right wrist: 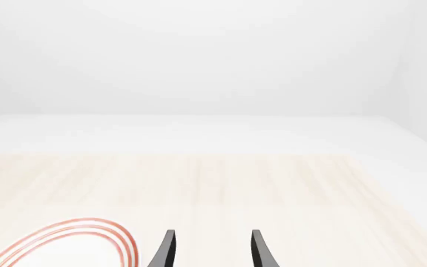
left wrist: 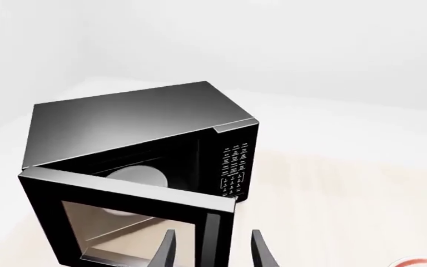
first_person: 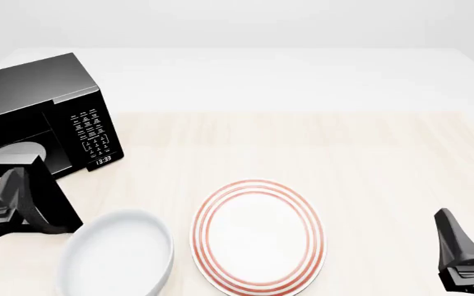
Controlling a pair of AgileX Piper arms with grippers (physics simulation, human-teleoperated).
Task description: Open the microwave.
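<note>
Microwave [first_person: 47,111] sits at the table's [first_person: 369,154] far left, and we see its door [left wrist: 128,222] swung partly out, the pale turntable [left wrist: 140,175] showing inside. Our left gripper [left wrist: 213,250] is low at the near left, by the door's free edge; its 2 fingers are spread on either side of the vertical handle [left wrist: 212,236], and we cannot tell if they touch it. Our right gripper [right wrist: 212,250] hangs low at the near right, fingers parted with nothing between them, well apart from the microwave. The clock [first_person: 103,160] reads 13:33; the keypad's [first_person: 89,129] white labels are too small to read. A white bowl [first_person: 118,256] and a red-ringed plate [first_person: 258,237] lie near us.
</note>
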